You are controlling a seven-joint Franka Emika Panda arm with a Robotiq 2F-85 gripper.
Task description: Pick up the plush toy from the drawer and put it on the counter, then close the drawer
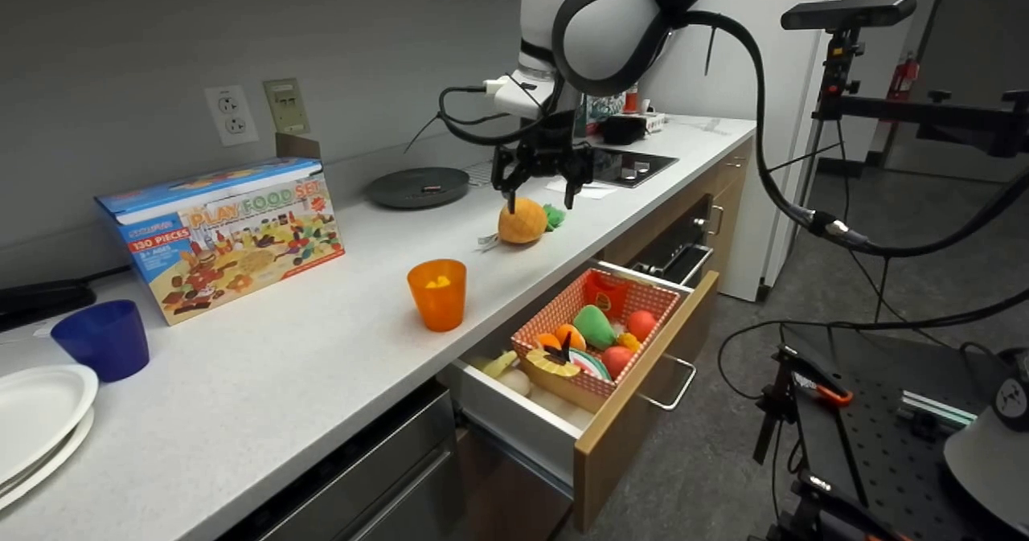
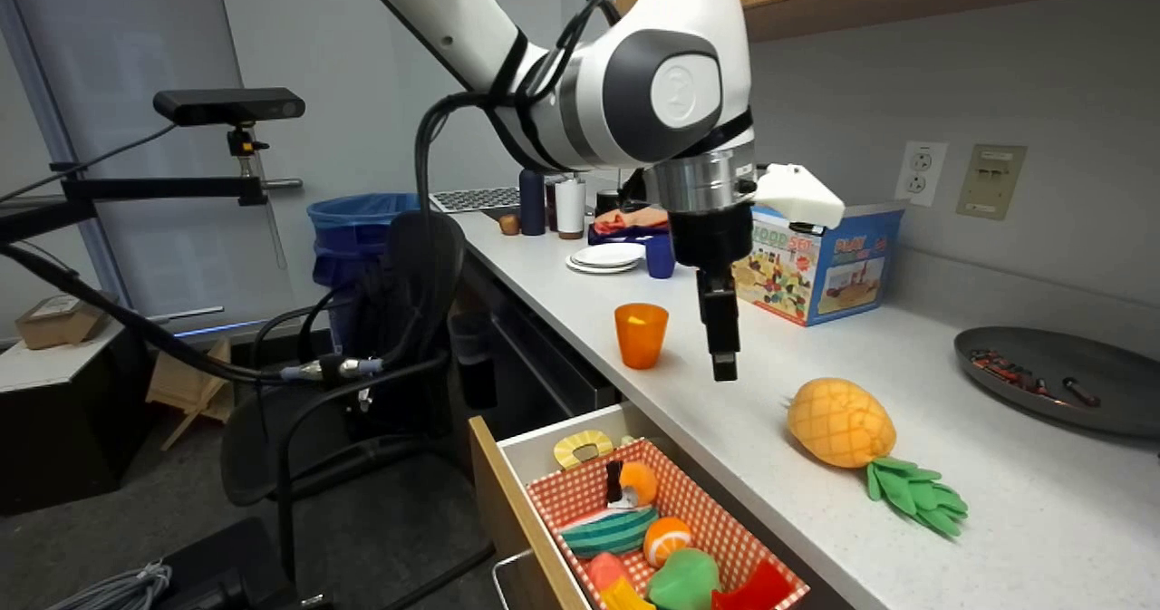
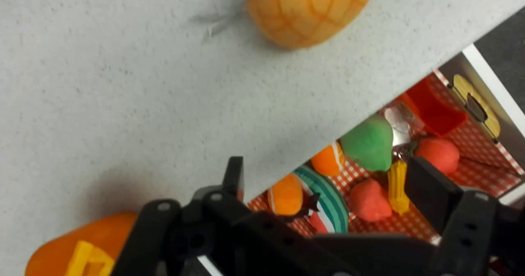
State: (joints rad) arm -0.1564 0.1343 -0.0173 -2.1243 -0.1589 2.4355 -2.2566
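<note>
- As it hangs above the table [image 1: 305,364], your claw [image 2: 724,363] has its jaws spread wide apart, the table's edge running between them in the wrist view.
- Near the claw yet apart from it, the pineapple-shaped plush toy [image 2: 841,422], orange-yellow with a green top, lies on your table.
- Also near, an orange cup [image 2: 641,336] stands upright on the table with yellow pieces [image 1: 438,282] inside.
- Below the table's edge, your drawer [image 1: 619,436] is pulled out, a red-and-white checked basket [image 2: 729,519] of toy food [image 2: 684,581] sitting in it.
- Farther off, you see a dark pan [image 2: 1119,365] and a colorful play food box [image 1: 249,239] toward the back of the table.
- Farther still, a blue cup [image 1: 104,344] stands just beside white plates [image 1: 40,396] on the table.
</note>
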